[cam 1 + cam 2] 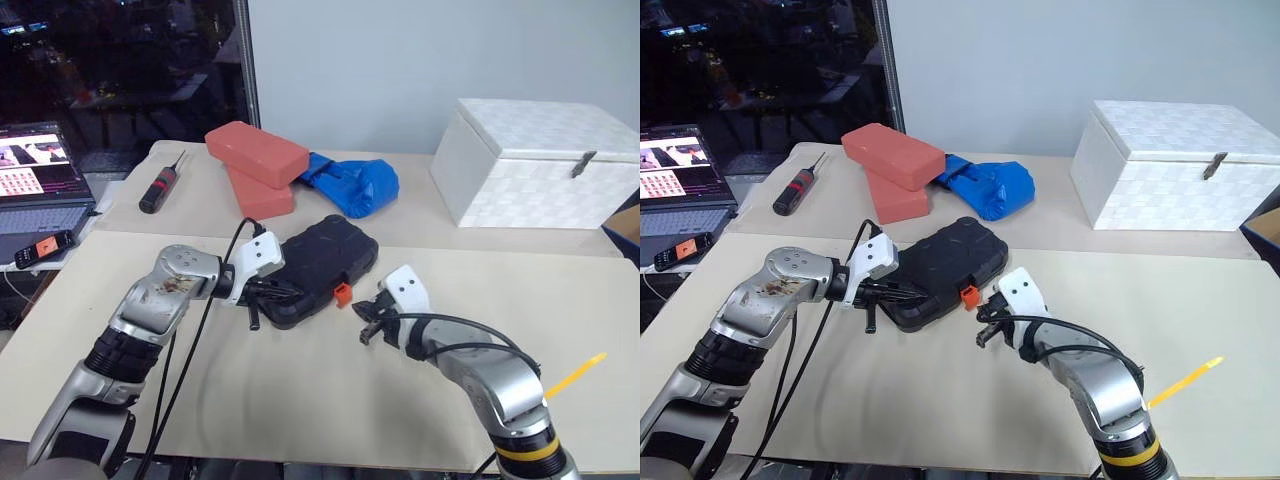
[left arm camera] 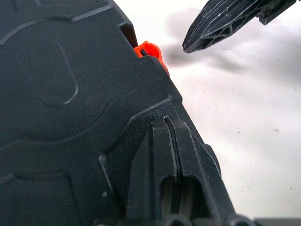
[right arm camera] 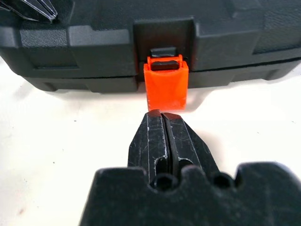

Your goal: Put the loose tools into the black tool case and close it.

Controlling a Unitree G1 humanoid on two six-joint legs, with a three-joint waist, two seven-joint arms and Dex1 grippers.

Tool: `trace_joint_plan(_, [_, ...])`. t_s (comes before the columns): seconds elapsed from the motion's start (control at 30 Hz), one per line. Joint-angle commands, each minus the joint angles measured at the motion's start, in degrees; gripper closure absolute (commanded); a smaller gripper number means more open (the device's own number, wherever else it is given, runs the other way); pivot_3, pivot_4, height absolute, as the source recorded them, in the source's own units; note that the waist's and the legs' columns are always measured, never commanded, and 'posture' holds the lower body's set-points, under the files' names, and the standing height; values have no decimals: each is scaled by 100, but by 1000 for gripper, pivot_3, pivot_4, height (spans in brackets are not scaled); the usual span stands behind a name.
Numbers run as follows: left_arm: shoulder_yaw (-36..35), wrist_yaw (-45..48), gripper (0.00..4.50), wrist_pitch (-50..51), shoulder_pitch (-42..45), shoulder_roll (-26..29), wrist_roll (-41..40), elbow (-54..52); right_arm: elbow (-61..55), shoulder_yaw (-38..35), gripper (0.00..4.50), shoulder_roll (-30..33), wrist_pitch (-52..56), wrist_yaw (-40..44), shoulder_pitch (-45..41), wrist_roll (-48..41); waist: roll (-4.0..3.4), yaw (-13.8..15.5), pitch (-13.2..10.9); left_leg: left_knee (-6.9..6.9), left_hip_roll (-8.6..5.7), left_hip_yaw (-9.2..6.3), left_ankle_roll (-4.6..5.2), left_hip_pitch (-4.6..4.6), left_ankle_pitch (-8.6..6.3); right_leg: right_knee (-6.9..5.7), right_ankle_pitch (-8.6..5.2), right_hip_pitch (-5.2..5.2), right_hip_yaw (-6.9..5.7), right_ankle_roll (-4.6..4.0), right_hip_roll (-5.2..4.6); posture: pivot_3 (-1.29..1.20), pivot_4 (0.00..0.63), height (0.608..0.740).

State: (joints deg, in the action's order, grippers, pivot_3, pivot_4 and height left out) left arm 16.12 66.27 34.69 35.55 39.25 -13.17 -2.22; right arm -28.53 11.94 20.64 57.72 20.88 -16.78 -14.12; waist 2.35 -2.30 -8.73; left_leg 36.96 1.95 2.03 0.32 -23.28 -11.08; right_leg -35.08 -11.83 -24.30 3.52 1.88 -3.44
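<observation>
1. The black hard-plastic clamshell tool case [image 1: 322,262], with rounded corners, lies closed and flat on the beige tabletop [image 1: 300,400] near its middle.
2. The small orange latch [image 3: 165,87] on the case's front edge hangs down against the table; the right wrist view shows it not folded up over its catch.
3. The left gripper [image 1: 258,296] sits at the case's 9 o'clock edge. Its two black fingers are pressed together with nothing between them and rest on the case's lid, as the left wrist view confirms.
4. The right gripper [image 1: 366,325] sits at about 5 o'clock from the case, tips pointed at the latch and just short of it. Its fingers [image 3: 162,136] are closed together and hold nothing.
5. Two red bricks [image 1: 256,165] are stacked at 11 o'clock from the case, with a crumpled blue cloth [image 1: 352,184] beside them at 12 o'clock.
6. A white lidded box [image 1: 540,165] stands at 2 o'clock, well apart.
7. A black tool with a red band and thin tip [image 1: 160,186] lies at 10 o'clock, well apart.
</observation>
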Motion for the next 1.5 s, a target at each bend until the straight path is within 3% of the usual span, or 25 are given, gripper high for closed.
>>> trace_joint_plan(0.03, [509, 28, 4500, 197, -279, 26, 315, 285, 368, 229, 4485, -109, -286, -69, -268, 205, 1, -1, 1, 0, 0, 0, 0, 0, 0, 1, 0, 0, 0, 0, 0, 0, 150, 740])
trace_joint_plan(0.5, [537, -2, 4500, 263, -326, 0, 284, 214, 718, 151, 4485, -586, -1533, -135, -494, 473, 1, -11, 0, -9, 0, 0, 1, -2, 1, 0, 1, -5, 0, 0, 1, 0, 150, 740])
trace_joint_plan(1.33, [646, -15, 4500, 422, -449, 1, 355, 120, 622, -188, 4485, -1282, -1724, -176, -522, 270, -6, -31, 10, -13, 5, -18, -31, 10, -19, 0, 1, -3, 1, -2, 3, 0, 150, 740])
trace_joint_plan(1.5, [605, -29, 4500, 459, -485, -1, 359, 61, 347, -194, 4485, -1072, -1547, 28, -328, 154, -2, -9, 14, -19, 3, -11, -11, -1, -10, 7, -12, -2, 1, 6, -3, 0, 150, 740])
